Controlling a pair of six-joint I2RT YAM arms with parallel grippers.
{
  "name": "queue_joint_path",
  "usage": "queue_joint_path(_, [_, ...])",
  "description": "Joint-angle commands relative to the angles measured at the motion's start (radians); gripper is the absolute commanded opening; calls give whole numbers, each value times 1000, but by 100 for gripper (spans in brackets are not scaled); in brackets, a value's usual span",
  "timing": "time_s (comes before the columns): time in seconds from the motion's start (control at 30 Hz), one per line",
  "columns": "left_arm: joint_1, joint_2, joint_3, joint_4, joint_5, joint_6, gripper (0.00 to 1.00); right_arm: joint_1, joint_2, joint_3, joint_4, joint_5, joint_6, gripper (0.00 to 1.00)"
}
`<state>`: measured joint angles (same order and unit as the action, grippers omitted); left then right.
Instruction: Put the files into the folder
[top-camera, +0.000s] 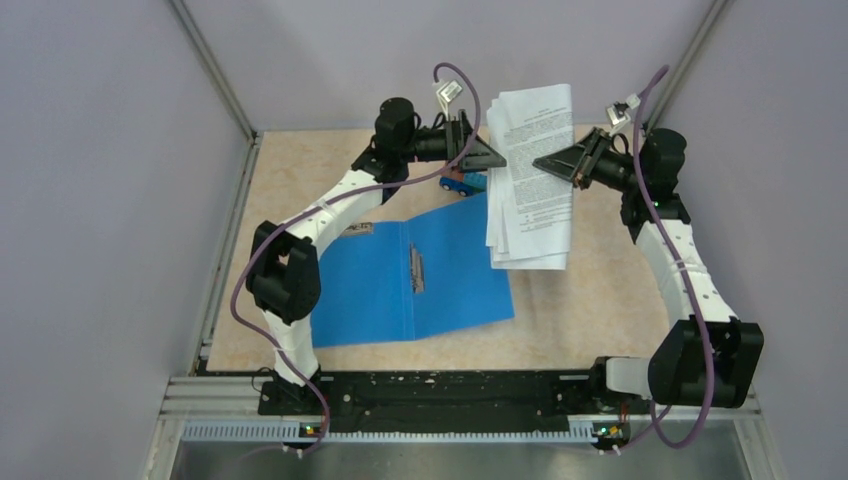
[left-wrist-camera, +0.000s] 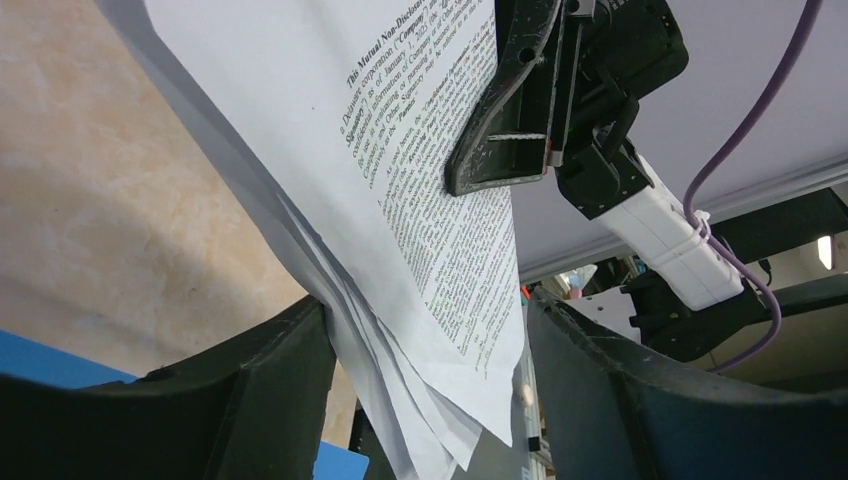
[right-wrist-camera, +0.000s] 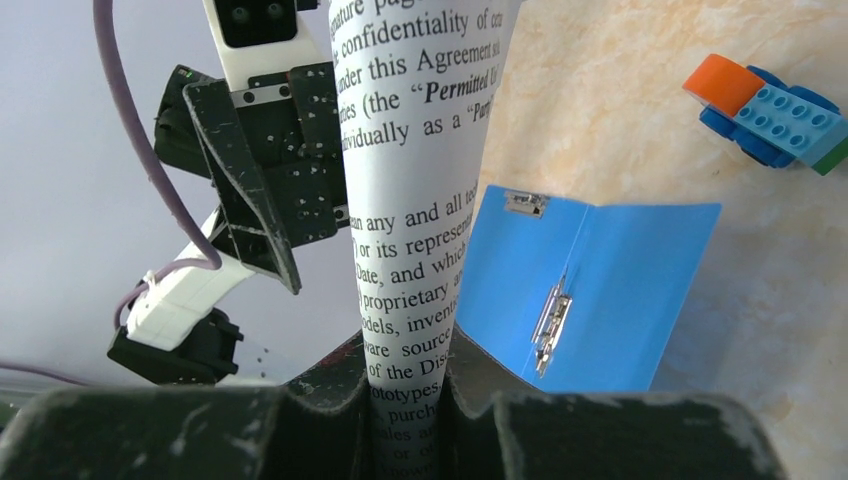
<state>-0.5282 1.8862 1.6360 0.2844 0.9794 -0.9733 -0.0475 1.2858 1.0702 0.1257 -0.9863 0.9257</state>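
Above the counter (top-camera: 570, 315), papers (top-camera: 532, 180) hang.
My right claw (right-wrist-camera: 404, 365) pinches them; my left claw (left-wrist-camera: 425, 310) is spread.

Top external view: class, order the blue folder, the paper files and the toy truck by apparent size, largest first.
1. folder, lying open.
2. files, though held up nearer the camera, which enlarges them.
3. toy truck, clearly smallest and partly hidden.

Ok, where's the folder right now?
In the top view the folder lies open on the table, left of centre by the left arm, the toy truck just beyond its far edge and the lifted files at its right.
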Motion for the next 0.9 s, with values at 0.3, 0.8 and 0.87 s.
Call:
queue_joint_path(0.3, [-2, -24, -64, 420, 21, -314, 49, 18, -16, 14, 36, -19, -31, 15])
queue_joint_path(0.8, [-9, -98, -69, 18, -104, -56, 47, 41, -42, 29, 107, -36, 1, 15])
queue_joint_path(0.87, [-10, -107, -73, 39, -104, -59, 43, 65, -41, 30, 109, -39, -2, 15])
